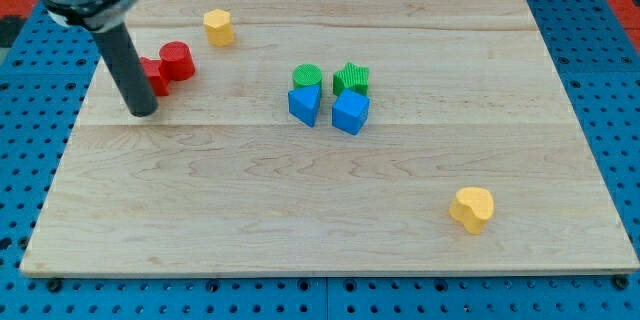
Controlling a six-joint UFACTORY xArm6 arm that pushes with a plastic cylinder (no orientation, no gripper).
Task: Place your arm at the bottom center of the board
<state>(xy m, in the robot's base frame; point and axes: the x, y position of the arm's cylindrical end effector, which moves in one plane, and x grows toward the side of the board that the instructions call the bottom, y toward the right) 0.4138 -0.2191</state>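
Board: pale wood, matt, visible grain. Blocks, e.g. yellow heart: matt plastic-looking. Rod: dark, matt.

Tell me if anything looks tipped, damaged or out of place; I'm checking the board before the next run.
Nothing stands out. My tip is moving at the view's upper left, partly hiding a red block beside the red cylinder. The other blocks sit flat on the board, none tipped or off the edge.

The rod partly hides a red block.
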